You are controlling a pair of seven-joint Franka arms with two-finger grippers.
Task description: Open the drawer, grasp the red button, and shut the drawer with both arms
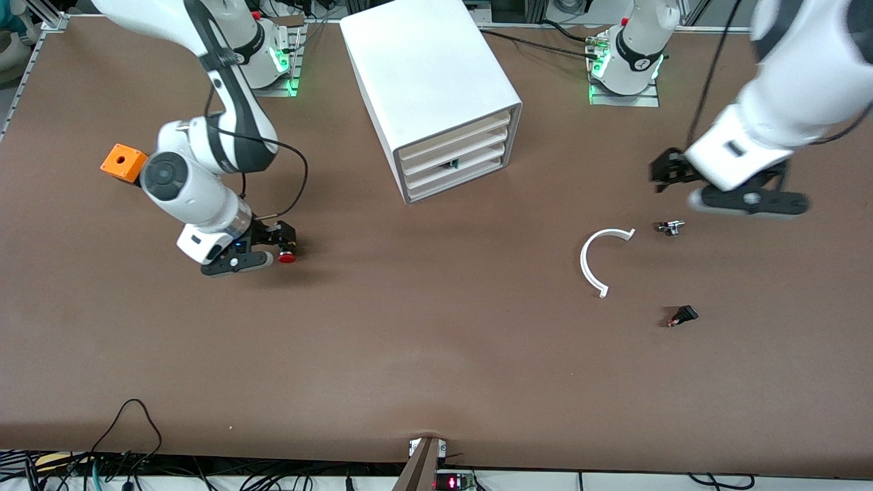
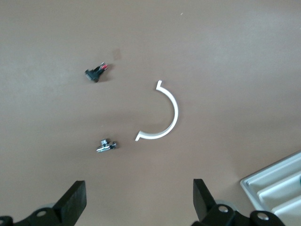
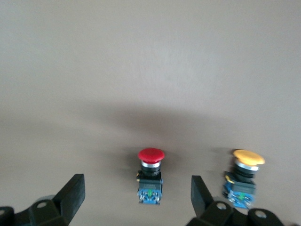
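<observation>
Red button (image 3: 151, 175) lies on its side between the wide-open, empty right gripper (image 3: 136, 195) fingers; left gripper (image 2: 139, 202) waits open, empty.

the button (image 3: 150, 175), red mushroom cap over a black body and blue-green rear, lies on the brown surface toward the right arm's end, between the spread fingers of the right gripper (image 1: 283, 247). the drawer (image 1: 455, 164), one of four cream-white fronts in the white cabinet, sits shut.
</observation>
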